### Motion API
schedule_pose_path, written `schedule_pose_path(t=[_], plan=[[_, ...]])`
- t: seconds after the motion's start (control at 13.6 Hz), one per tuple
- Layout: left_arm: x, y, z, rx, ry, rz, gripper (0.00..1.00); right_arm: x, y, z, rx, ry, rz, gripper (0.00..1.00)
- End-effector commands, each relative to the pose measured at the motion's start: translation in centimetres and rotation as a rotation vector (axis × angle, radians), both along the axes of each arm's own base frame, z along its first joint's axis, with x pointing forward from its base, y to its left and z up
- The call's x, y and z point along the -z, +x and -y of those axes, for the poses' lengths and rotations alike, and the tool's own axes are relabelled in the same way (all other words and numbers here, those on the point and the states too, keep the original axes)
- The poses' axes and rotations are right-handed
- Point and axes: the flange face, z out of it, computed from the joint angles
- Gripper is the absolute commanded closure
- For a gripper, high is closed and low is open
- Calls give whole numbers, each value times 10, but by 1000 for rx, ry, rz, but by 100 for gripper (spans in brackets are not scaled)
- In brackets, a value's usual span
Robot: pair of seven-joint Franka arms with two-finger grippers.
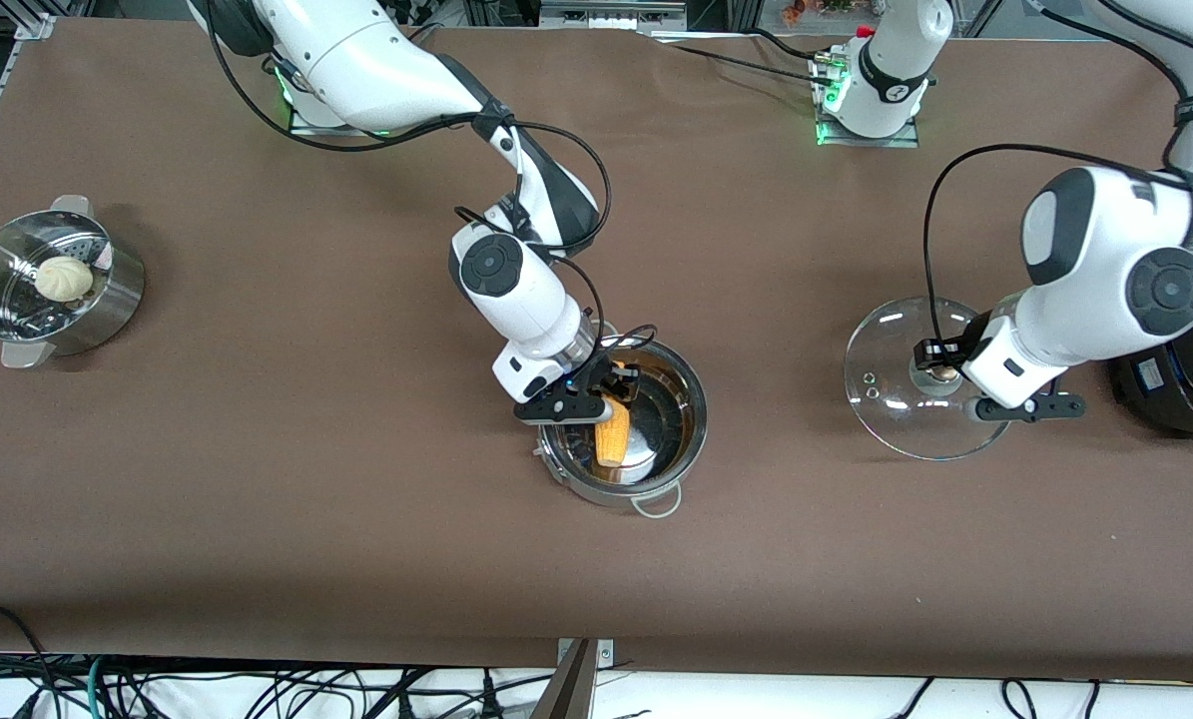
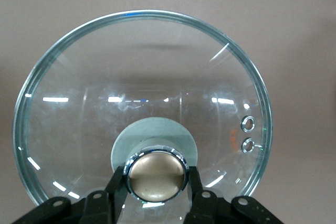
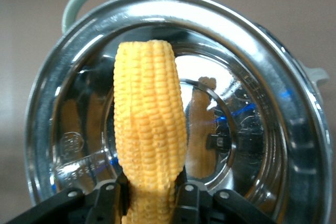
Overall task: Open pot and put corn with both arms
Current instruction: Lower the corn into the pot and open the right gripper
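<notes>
Right wrist view has the right gripper (image 3: 149, 195) clamped on the narrower end of the corn (image 3: 149, 129), a light, stiff, knobbly cob hanging over the open pot (image 3: 294, 145), while the left gripper (image 2: 157, 195) pinches the fragile glass lid (image 2: 142, 66) by its knob (image 2: 156, 176).

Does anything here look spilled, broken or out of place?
Nothing stands out. The pot stands upright and open, the right gripper holds the corn over it, and the left gripper grips the knob of the glass lid, set aside toward the left arm's end.
</notes>
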Motion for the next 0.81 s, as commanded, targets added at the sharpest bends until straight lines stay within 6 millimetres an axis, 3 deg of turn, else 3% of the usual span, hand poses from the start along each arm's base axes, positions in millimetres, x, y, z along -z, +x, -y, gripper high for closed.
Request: schedule_pose_path(t=[0.0, 0.29, 0.44, 0.59, 0.66, 0.74], plan=[[28, -40, 0, 60, 18, 28, 100, -6, 1, -10, 5, 24, 5, 0], [90, -50, -16, 94, 10, 80, 100, -21, 4, -6, 0, 18, 21, 0], [110, -53, -22, 116, 3, 94, 100, -31, 3, -4, -7, 0, -1, 0], [131, -53, -30, 113, -3, 86, 100, -54, 17, 24, -22, -125, 34, 0], [137, -54, -33, 106, -5, 75, 82, -72, 19, 39, -40, -195, 35, 0], [137, -53, -33, 106, -6, 74, 20, -90, 22, 52, -36, -229, 27, 0]])
